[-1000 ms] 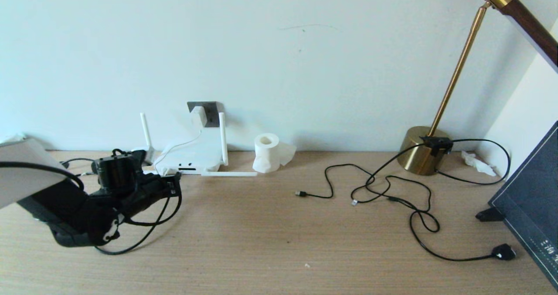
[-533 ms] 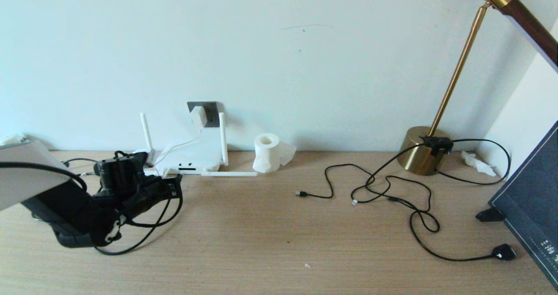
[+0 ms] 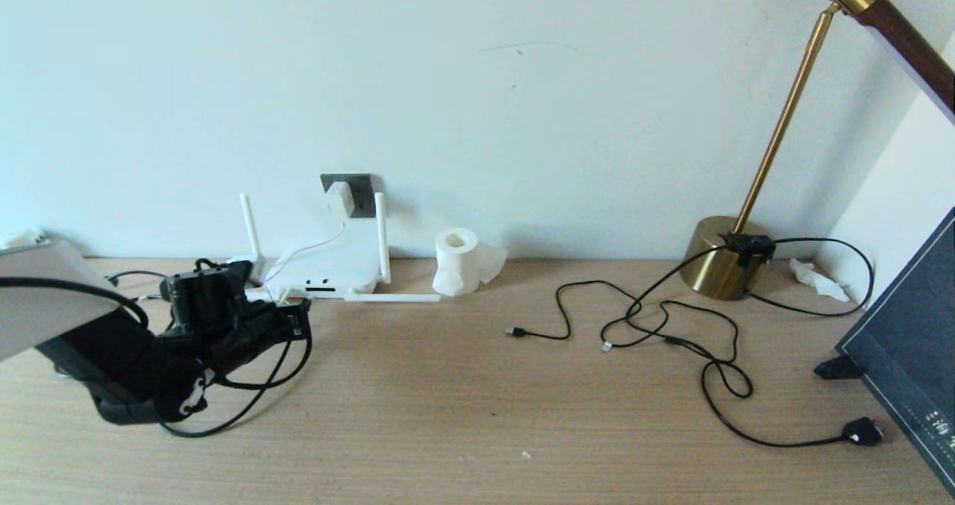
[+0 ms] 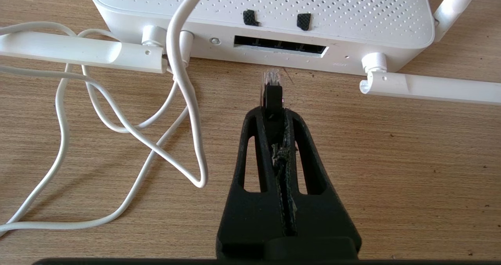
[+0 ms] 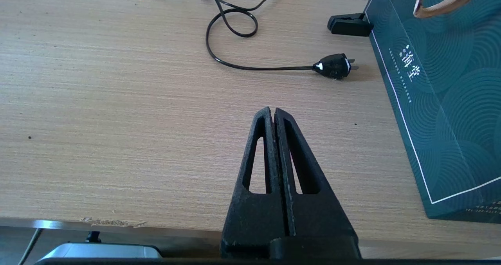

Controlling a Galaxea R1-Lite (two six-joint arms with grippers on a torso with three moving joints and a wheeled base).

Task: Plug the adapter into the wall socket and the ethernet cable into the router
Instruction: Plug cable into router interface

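Observation:
The white adapter (image 3: pixel 339 197) sits in the dark grey wall socket (image 3: pixel 358 189), its thin white cord (image 4: pixel 184 85) running down to the router. The white router (image 3: pixel 328 270) lies flat against the wall, its dark port slot (image 4: pixel 280 45) facing my left gripper. My left gripper (image 4: pixel 273 110) (image 3: pixel 298 318) is shut on the ethernet cable plug (image 4: pixel 271 85), whose clear tip stands a short gap in front of the ports. The black ethernet cable (image 3: pixel 246 397) loops under the left arm. My right gripper (image 5: pixel 273 112) is shut and empty above the table's near edge, out of the head view.
A tissue roll (image 3: pixel 456 260) stands right of the router. Thin black USB cables (image 3: pixel 642 318) and the lamp's cord with its bulky plug (image 3: pixel 862 432) sprawl at the right, by the brass lamp base (image 3: pixel 724 259). A dark teal bag (image 5: pixel 442 100) stands at the far right.
The left arm has barely moved, with the plug still in its grip. The right side of the table is unchanged.

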